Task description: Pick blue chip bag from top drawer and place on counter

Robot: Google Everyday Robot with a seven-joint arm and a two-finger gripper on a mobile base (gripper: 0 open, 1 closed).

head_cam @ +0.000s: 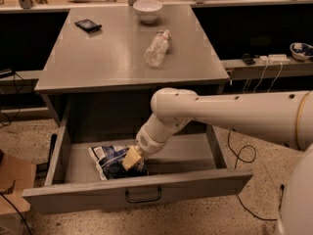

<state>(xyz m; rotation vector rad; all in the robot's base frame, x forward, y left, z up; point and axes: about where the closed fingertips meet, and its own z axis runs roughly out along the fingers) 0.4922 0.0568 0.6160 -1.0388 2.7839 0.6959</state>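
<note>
Camera view: top drawer (pixel 195 185) already pulled open under the counter (pixel 98 58); blue chip bag (pixel 108 158) lies flat on the drawer floor, left of centre, close behind the front panel. Gripper (pixel 131 159) is down inside the drawer, its tan tip touching the right end of the bag; cannot tell whether it has closed on the bag or only rests on it. Bag not lifted, it looks fully supported by the drawer floor. Progress, judged: drawer opening done, reach done, grasp in hand or about to be; left to do is lift the bag clear of the drawer front, carry it up over the edge and set it on the counter. White arm (pixel 220 114) comes in from the right, smooth glossy shell with a rounded elbow, and bends down into the drawer. Bag is crinkled soft film, pillow-shaped, dark navy with a pale printed band at its left end; likely to crumple and slip under a squeeze. Drawer is shallow grey sheet metal, plain front, thin dark wire handle (pixel 143 196) at centre. Counter is flat, smooth, dull grey metal with a soft sheen. On it: clear plastic bottle (pixel 157 48) lying on its side, white bowl (pixel 147 10) at the back, small flat black packet (pixel 88 25) back left.
</note>
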